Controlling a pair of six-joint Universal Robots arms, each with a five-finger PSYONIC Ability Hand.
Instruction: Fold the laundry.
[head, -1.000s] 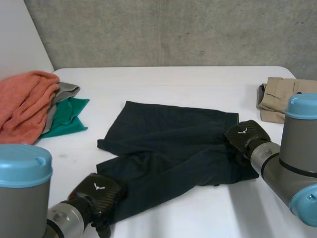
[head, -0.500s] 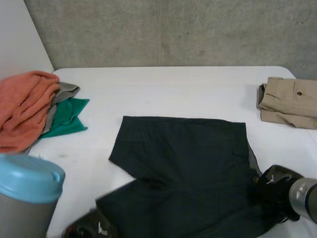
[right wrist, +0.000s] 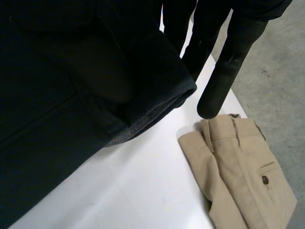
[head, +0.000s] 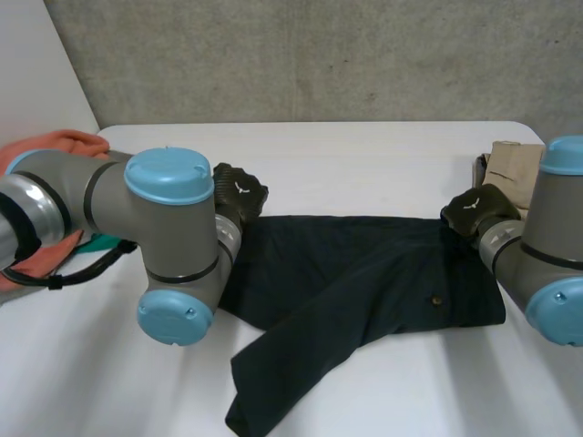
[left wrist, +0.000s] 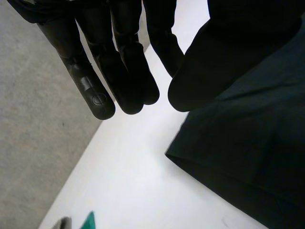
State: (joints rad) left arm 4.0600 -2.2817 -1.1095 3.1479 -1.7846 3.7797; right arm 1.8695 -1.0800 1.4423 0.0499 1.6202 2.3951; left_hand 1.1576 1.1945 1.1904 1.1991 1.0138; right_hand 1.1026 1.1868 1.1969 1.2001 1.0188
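Shorts (head: 364, 273): dark, lying on the white table (head: 364, 155). Their far edge runs straight between the two hands. One leg trails off slantwise from the left part toward the robot, and a small button (head: 435, 299) shows on the right part.
Left hand (head: 239, 194): at the shorts' far left corner. Its arm (head: 137, 214) is bent across the table left of the shorts.
Left fingers (left wrist: 128, 76): straight and loose, clear of the shorts and holding nothing. Bare table shows between them and the thumb (left wrist: 200, 71). The thumb hangs over the shorts' edge, and I cannot tell whether it touches the cloth.
Left corner of the shorts (left wrist: 183, 155): flat on the table, just by the thumb.
Right hand (head: 474, 211): at the shorts' far right corner, its back turned up.
Right hold: cannot tell. In the right wrist view the corner of the shorts is rolled so that its grey inside (right wrist: 152, 119) shows. It rises off the table right beside the hand, but whether the hand has hold of it is hidden.
Beige trousers (right wrist: 238, 167): folded, right of the shorts, near them but apart, close by the right hand.
Orange cloth (head: 64, 141): heaped well left of the shorts, partly behind the left arm.
Green cloth (head: 98, 242): a sliver between the orange cloth and the shorts, under the left arm.
Wall (head: 319, 55): grey concrete, beyond the table on the shorts' far side.
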